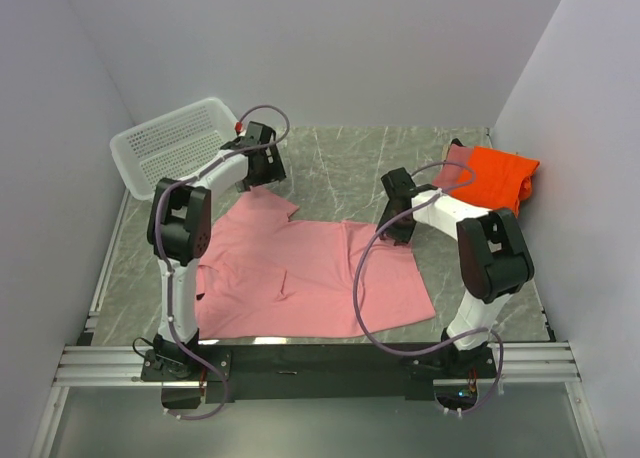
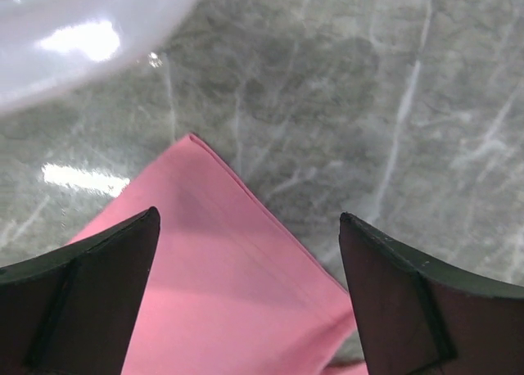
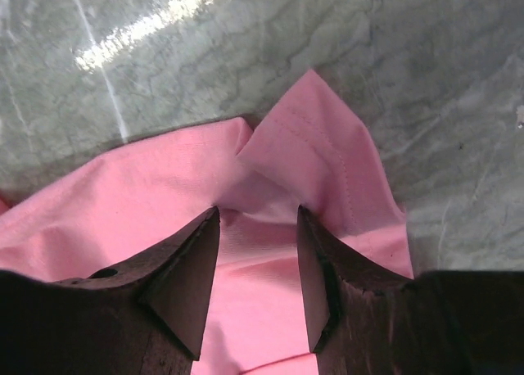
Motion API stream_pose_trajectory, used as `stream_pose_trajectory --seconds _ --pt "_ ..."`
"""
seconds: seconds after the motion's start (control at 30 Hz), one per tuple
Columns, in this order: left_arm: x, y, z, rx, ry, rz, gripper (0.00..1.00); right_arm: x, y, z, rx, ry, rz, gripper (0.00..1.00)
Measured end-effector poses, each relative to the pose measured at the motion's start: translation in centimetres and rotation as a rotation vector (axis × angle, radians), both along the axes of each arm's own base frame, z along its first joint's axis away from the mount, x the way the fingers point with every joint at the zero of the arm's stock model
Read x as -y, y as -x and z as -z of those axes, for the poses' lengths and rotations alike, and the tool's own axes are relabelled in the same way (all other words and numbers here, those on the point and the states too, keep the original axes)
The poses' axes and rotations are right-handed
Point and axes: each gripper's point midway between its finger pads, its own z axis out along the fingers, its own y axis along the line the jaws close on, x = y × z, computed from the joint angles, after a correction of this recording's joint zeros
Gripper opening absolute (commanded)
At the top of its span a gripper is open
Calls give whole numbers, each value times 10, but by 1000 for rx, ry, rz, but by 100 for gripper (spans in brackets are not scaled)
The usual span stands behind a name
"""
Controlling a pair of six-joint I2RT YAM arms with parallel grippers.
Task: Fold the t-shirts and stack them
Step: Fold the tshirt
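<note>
A light pink t-shirt (image 1: 300, 273) lies spread flat on the marble table. My left gripper (image 1: 262, 170) hovers over its far left corner. In the left wrist view the left gripper (image 2: 250, 219) is wide open with the pink corner (image 2: 221, 260) below and between the jaws, not touching. My right gripper (image 1: 398, 223) is down on the shirt's far right hem corner. In the right wrist view the right gripper (image 3: 258, 215) is partly open, its tips pressed on the pink cloth (image 3: 315, 146), which puckers up between them. A bright orange shirt (image 1: 503, 175) lies folded at the back right, with dusty rose cloth (image 1: 458, 164) at its left edge.
A white perforated basket (image 1: 170, 143) stands at the back left, close to my left gripper; its rim shows in the left wrist view (image 2: 82, 39). White walls close in the table on the left, back and right. Purple cables loop over both arms.
</note>
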Motion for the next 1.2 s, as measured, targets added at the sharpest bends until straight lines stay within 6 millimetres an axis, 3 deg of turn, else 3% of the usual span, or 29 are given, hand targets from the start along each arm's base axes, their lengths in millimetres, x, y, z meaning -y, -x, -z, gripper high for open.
stream_pose_trajectory --seconds 0.33,0.5,0.67,0.87,1.1,1.2 --pt "-14 -21 10 10 -114 -13 63 1 3 -9 17 -4 2 50" --pt "-17 -23 19 -4 -139 -13 52 1 1 -32 73 -22 2 50" --pt "-20 -20 26 -25 -158 -14 52 2 -3 -61 132 -30 5 50" --pt "-22 -19 27 -31 -166 -14 33 7 -14 -97 220 -50 21 51" --pt "-27 -21 28 -29 -197 -19 5 33 -20 -98 221 -28 68 51" --pt "-28 -21 28 -28 -200 -20 1 47 -22 -88 196 -3 86 51"
